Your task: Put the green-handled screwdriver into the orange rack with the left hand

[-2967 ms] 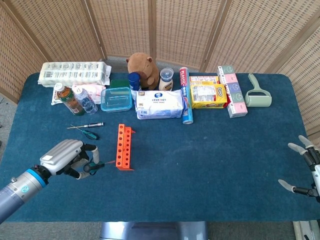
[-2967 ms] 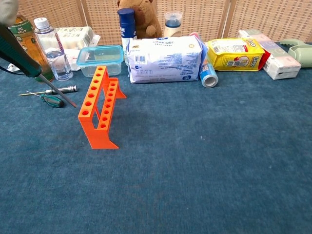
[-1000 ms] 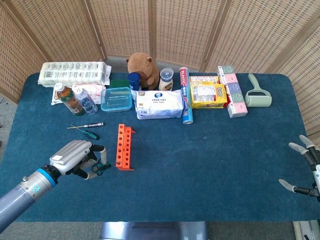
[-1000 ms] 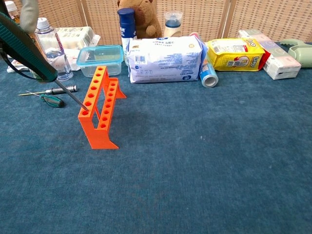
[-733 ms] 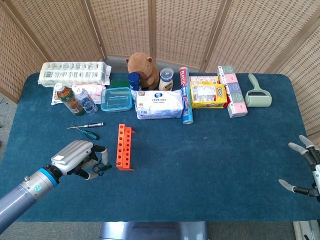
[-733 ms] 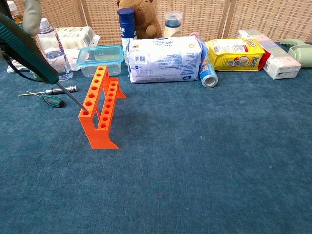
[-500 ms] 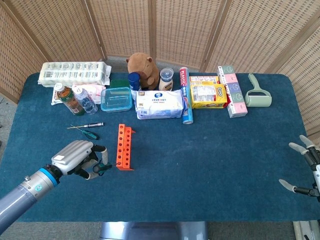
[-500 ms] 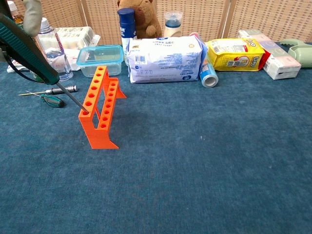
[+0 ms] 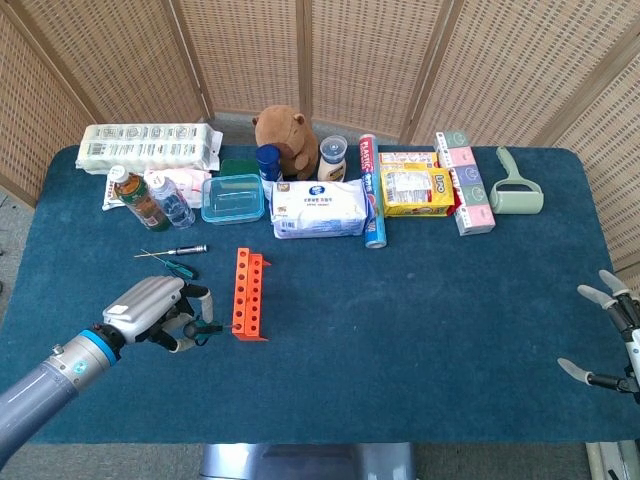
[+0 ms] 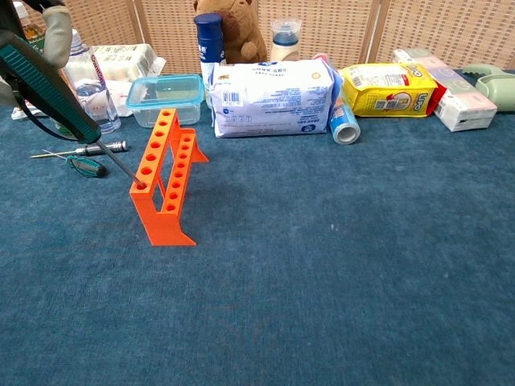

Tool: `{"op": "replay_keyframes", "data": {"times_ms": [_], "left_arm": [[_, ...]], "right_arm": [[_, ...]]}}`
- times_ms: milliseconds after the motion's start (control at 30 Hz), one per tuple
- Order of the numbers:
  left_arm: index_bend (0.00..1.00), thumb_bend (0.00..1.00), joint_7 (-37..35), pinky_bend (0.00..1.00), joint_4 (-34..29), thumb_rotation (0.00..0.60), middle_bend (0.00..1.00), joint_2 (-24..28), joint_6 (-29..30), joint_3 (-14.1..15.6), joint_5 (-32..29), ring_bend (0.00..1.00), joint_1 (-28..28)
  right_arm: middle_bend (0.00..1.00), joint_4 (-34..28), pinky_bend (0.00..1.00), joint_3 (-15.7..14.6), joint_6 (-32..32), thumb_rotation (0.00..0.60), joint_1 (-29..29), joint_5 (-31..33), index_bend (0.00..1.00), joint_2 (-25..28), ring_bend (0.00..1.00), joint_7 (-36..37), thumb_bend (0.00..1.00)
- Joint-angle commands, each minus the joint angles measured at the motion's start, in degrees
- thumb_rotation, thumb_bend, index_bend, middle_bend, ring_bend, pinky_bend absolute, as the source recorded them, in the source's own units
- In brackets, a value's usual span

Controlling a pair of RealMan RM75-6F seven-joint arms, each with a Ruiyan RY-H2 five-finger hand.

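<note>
From the head view, my left hand (image 9: pixel 155 310) holds the green screwdriver (image 9: pixel 205 327) tight, just beside the near end of the orange rack (image 9: pixel 248 294). My right hand (image 9: pixel 612 340) is far off at the table's (image 9: pixel 420 320) edge, fingers spread, holding nothing. From the chest view, the screwdriver (image 10: pixel 48 84) leans, and its tip sits in the rack's (image 10: pixel 165 177) nearest top hole.

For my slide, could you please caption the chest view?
Green-handled screwdriver tip at the orange rack's nearest hole.
</note>
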Motion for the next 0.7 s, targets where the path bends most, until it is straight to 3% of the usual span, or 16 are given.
{"op": "replay_keyframes", "data": {"times_ms": [33,700], "left_arm": [[0.66,0.33,0.2,0.86,0.4,0.600,0.95,-0.3,-0.1,-0.1,-0.8,0.83,-0.4],[0.66,0.33,5.3,0.86,2.1,0.600,0.95,-3.2,-0.3,0.9,-8.6,0.83,-4.5]], "right_arm": [[0.03,0.0,0.00,0.0,-0.1,0.600,0.0,0.0,0.16,0.1,0.01,0.1,0.06],[0.03,0.2,0.00,0.0,-0.4,0.600,0.1,0.3,0.16,0.2,0.01,0.8,0.06]]}}
